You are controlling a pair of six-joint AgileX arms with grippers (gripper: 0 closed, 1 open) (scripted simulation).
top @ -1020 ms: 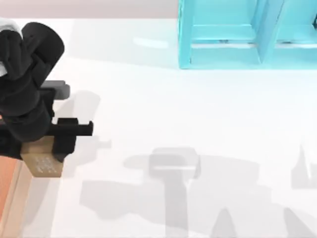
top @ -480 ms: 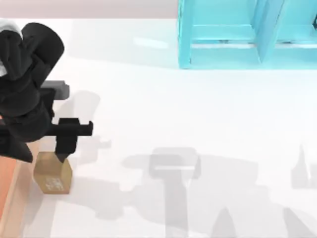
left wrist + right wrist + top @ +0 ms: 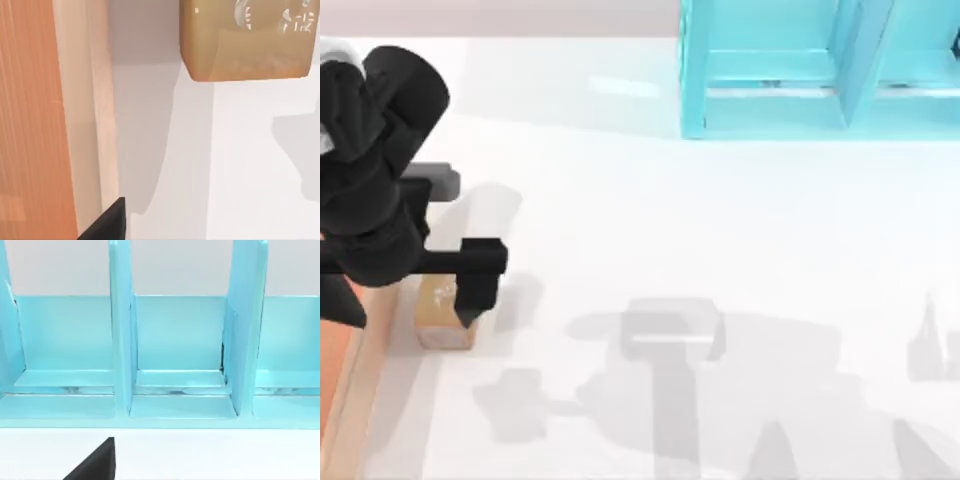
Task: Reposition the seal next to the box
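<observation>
We see the seal (image 3: 442, 312) only in part from above: the left arm (image 3: 370, 190) and one dark finger (image 3: 475, 290) lie over its upper and right portions, and its whitish marks are too small to read. In the left wrist view the seal (image 3: 245, 42) is cut off by the frame's edge, so its far side is lost. The box (image 3: 342, 380) runs off the top view's left edge, with the arm covering its upper part. The turquoise shelf (image 3: 820, 70) is cropped by the top and right edges. We cannot tell how the left fingers stand.
</observation>
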